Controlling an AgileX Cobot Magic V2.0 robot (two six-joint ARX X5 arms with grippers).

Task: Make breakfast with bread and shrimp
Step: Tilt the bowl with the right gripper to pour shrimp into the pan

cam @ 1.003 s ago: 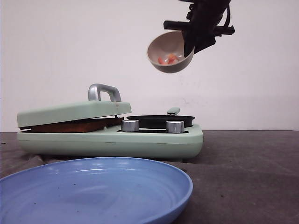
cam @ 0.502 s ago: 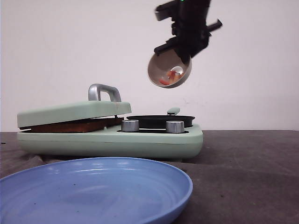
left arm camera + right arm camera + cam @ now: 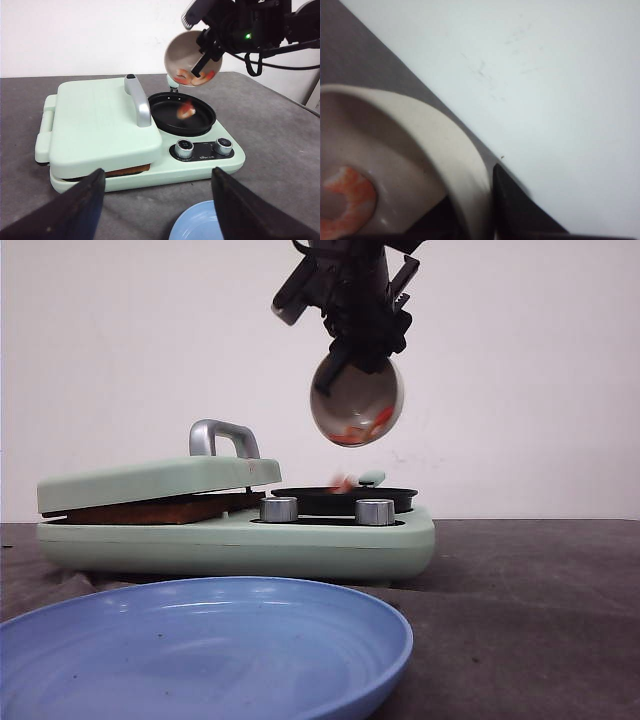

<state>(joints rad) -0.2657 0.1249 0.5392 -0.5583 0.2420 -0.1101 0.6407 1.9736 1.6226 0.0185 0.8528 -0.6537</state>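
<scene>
A mint-green breakfast cooker (image 3: 235,535) sits on a dark grey surface (image 3: 530,610), and everything else is placed around it. The cooker has a closed lid (image 3: 102,127) on one half, with a silver handle (image 3: 222,437) on top. A slice of bread (image 3: 155,510) shows as a brown edge in the gap under that lid. The other half of the cooker carries a round black pan (image 3: 183,113), with two silver knobs (image 3: 278,509) on the panel in front of it.

Above the pan, the right gripper (image 3: 352,340) holds a beige bowl (image 3: 357,400) by its rim. Its fingers (image 3: 512,200) are closed on the rim, one inside and one outside. The bowl is tipped steeply on its side with its opening turned toward the pan. Orange-pink shrimp (image 3: 187,77) lie at the lower inside edge of the bowl. One blurred shrimp piece (image 3: 187,111) is over the pan, just above its surface; whether it touches the pan cannot be told.

The left gripper (image 3: 157,202) hangs in front of the cooker, on the lid side. Its two dark fingers (image 3: 75,210) are spread wide apart and hold nothing.

A blue plate (image 3: 200,650) lies on the surface in front of the cooker.
</scene>
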